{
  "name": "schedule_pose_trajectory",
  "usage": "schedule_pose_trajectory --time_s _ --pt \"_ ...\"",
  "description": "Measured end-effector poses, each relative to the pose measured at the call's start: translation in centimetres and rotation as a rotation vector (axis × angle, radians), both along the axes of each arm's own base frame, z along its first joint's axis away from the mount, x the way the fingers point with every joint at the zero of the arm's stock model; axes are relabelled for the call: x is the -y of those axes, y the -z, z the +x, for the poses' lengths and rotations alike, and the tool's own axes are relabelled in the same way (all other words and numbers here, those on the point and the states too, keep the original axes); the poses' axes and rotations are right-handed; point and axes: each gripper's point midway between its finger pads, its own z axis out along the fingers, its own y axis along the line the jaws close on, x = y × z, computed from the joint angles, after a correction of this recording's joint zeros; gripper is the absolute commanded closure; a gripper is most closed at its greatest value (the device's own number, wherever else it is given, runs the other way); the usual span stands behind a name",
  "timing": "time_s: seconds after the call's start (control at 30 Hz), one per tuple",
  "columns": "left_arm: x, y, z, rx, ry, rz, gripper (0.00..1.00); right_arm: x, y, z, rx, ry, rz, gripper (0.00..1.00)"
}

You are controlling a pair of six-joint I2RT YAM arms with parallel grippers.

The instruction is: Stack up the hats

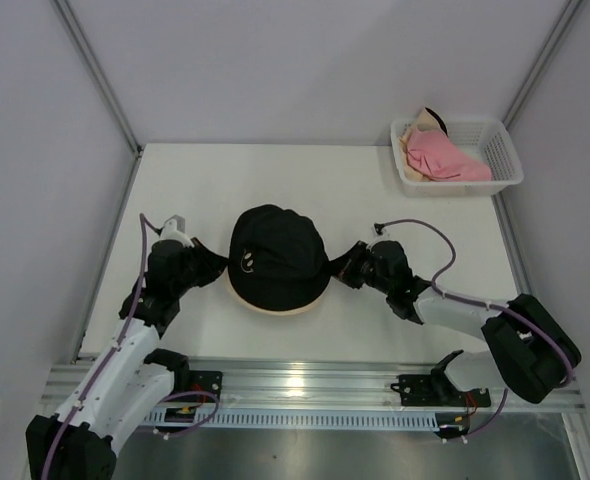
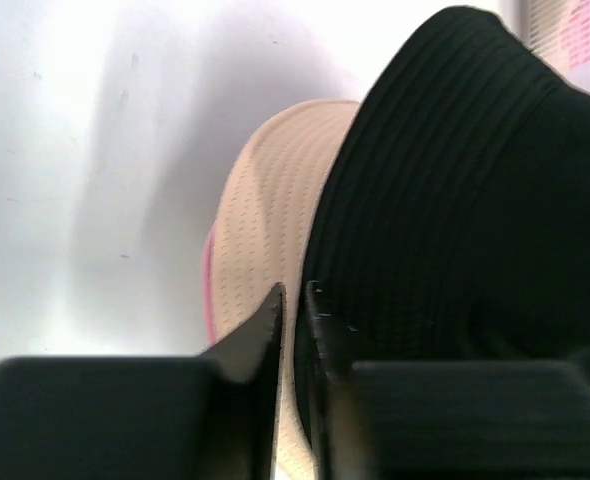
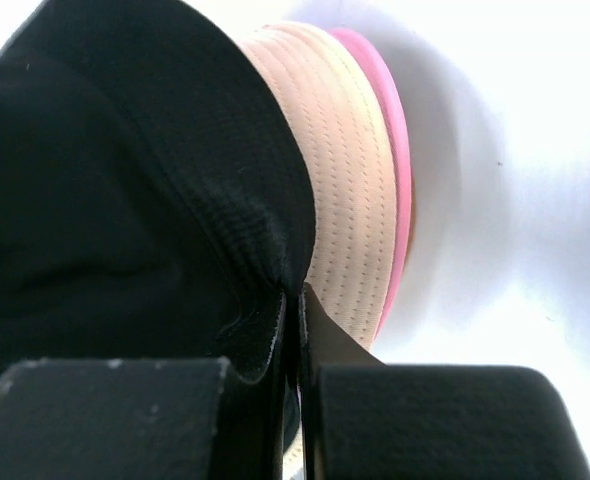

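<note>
Sitting mid-way across the white table (image 1: 395, 230), the black fabric bucket hat (image 1: 275, 255) is capping the pale peach stitched hat (image 2: 265, 230). The right gripper (image 3: 293, 300) is pinching the black brim, probably to square the stack. The left gripper (image 2: 293, 300) is showing no readable grasp.

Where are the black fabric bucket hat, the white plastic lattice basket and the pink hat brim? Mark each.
black fabric bucket hat (image 1: 275, 255), top external view, on its crown.
white plastic lattice basket (image 1: 503, 150), top external view, on its right wall.
pink hat brim (image 3: 395, 150), right wrist view, on its outer edge.
</note>
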Motion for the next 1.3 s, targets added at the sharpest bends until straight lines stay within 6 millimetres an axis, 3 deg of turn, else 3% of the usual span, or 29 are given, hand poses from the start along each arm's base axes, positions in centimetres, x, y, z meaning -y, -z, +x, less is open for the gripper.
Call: schedule_pose_trajectory --time_s 0.07,0.17,0.3,0.4,0.53,0.73,0.9,1.03,1.13,1.3 --pt "-0.3 -0.5 0.0 -0.014 0.004 0.038 0.53 0.5 -0.3 -0.1 0.018 -0.02 -0.039 0.95" --pt "-1.0 -2.4 0.3 0.003 -0.004 0.086 0.34 1.3 -1.0 0.5 0.048 -0.065 -0.09 0.94" --pt "-1.8 -6.1 1.4 0.094 -0.011 0.13 0.23 2.3 -2.2 2.7 0.095 -0.151 -0.129 0.94" --pt "-2.4 -8.3 2.7 0.155 -0.015 0.135 0.21 1.8 -2.7 4.2 0.133 -0.254 -0.161 0.91" --pt "-2.5 -8.9 4.9 0.184 0.007 0.099 0.23 0.5 -2.0 4.6 0.145 -0.374 -0.168 0.91" --pt "-0.5 -6.2 6.9 0.11 0.115 0.021 0.25 -0.8 -0.7 5.2 0.125 -0.466 -0.165 0.9" --pt "0.8 -5.7 7.1 0.1 0.159 -0.043 0.3 -1.3 -1.3 6.2 0.141 -0.493 -0.172 0.9" --pt "2.0 -5.9 6.8 0.113 0.201 -0.118 0.49 -1.4 -1.9 6.5 0.158 -0.497 -0.179 0.9" --pt "2.2 -5.4 6.6 0.093 0.201 -0.146 0.58 -1.4 -2.0 6.5 0.156 -0.498 -0.182 0.9" --pt "2.2 -4.0 6.3 0.047 0.185 -0.171 0.6 -1.4 -1.8 6.4 0.146 -0.498 -0.185 0.9"
